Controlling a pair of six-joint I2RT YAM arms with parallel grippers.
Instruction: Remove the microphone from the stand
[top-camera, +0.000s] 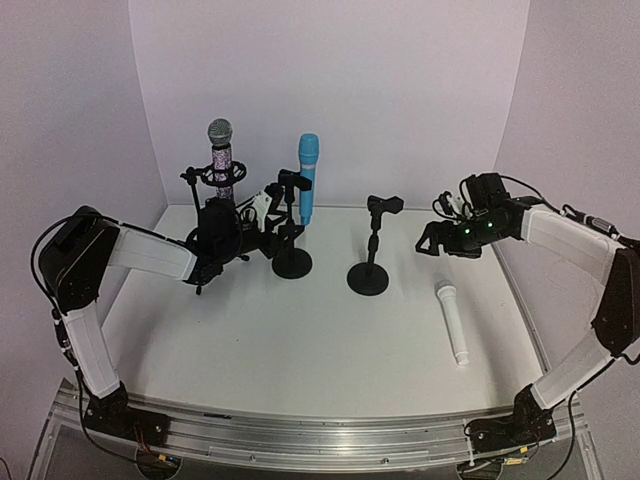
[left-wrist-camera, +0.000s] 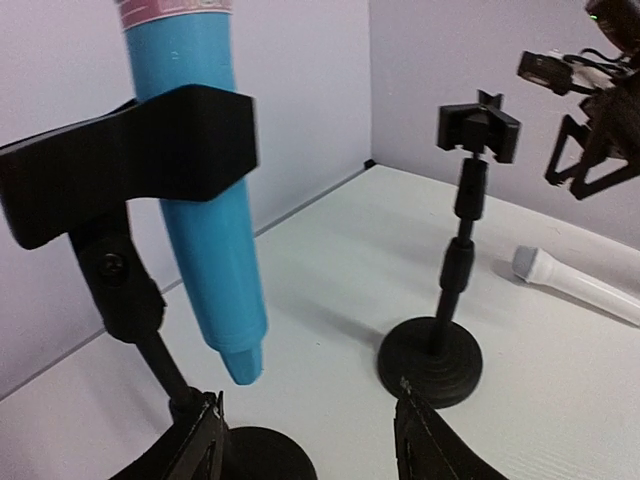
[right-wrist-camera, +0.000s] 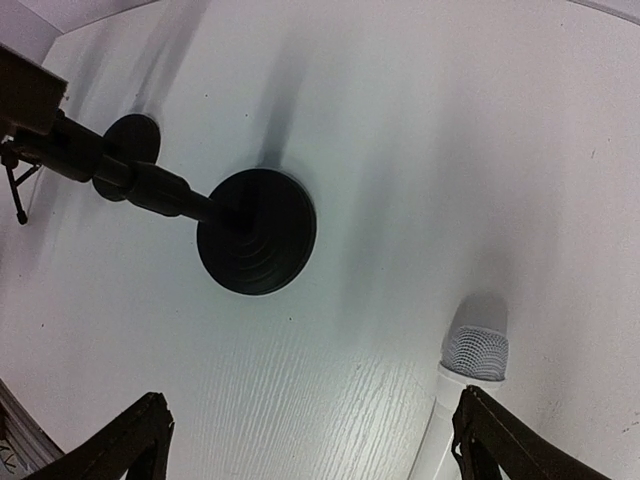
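Blue microphone (top-camera: 308, 180) stands upright, gripped in the black clip (left-wrist-camera: 130, 160) of its stand at the back of the worktop (top-camera: 300, 340). Left pincer (left-wrist-camera: 308, 400) is raised beside that stand, fingers apart, apparently touching nothing. Right pincer (right-wrist-camera: 312, 400) hangs spread wide above a white microphone (top-camera: 452, 322) lying flat near an empty stand (top-camera: 369, 262).

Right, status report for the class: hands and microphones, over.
Left hand open, right hand open. Blue microphone clipped in stand, ungrasped. White microphone lying on table.
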